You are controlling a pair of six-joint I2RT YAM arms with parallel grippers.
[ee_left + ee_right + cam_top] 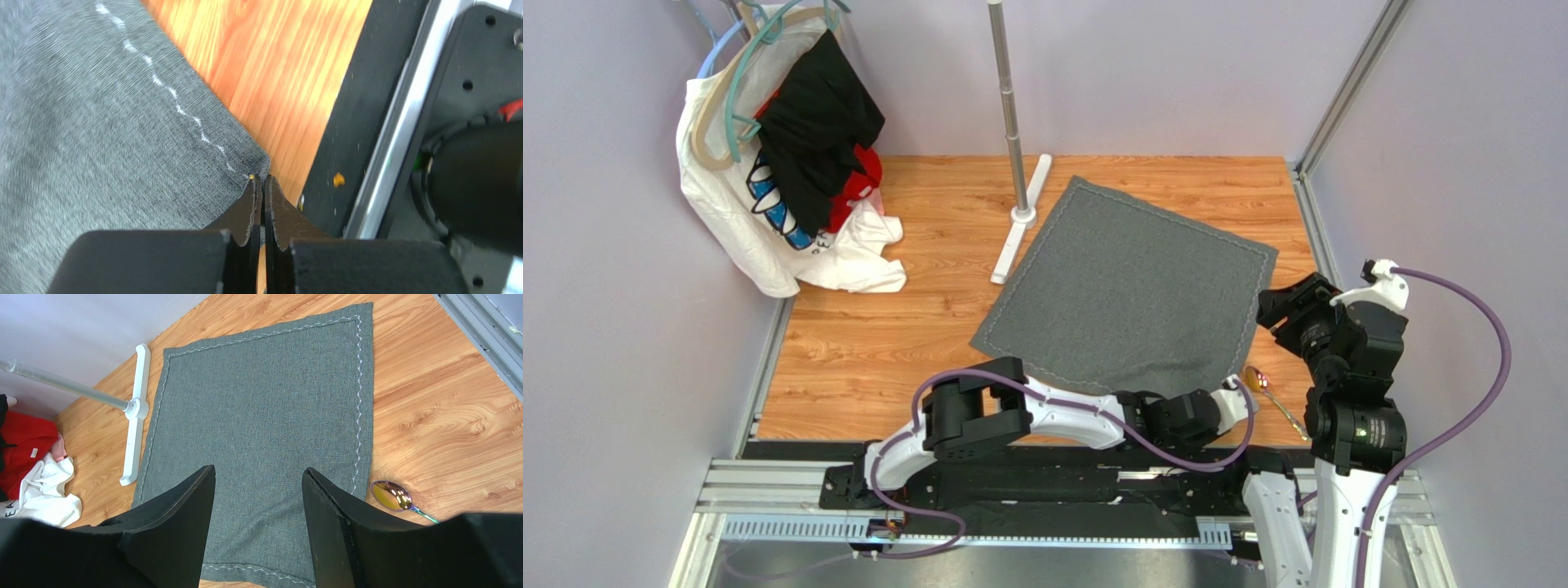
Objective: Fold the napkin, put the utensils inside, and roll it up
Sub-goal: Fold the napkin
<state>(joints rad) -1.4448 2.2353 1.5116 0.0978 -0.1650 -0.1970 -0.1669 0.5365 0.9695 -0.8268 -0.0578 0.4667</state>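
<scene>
The dark grey napkin (1130, 288) lies flat and unfolded on the wooden table, its pale stitched line along the edges. My left gripper (1232, 395) is low at the napkin's near right corner. In the left wrist view its jaws (264, 180) are pressed together with that corner of the napkin (92, 153) pinched at the tips. My right gripper (1274, 309) hangs open and empty above the napkin's right edge; in its wrist view the fingers (258, 471) frame the napkin (264, 416). An iridescent spoon (1259, 380) lies on the wood just right of the napkin's near corner and also shows in the right wrist view (393, 495). No other utensil is in view.
A metal rack pole (1010, 110) with a white foot (1020, 221) stands at the napkin's far left corner. White, black and red clothes (799, 159) hang at the back left. Grey walls close in both sides. The black arm-mount rail (393, 153) runs along the near edge.
</scene>
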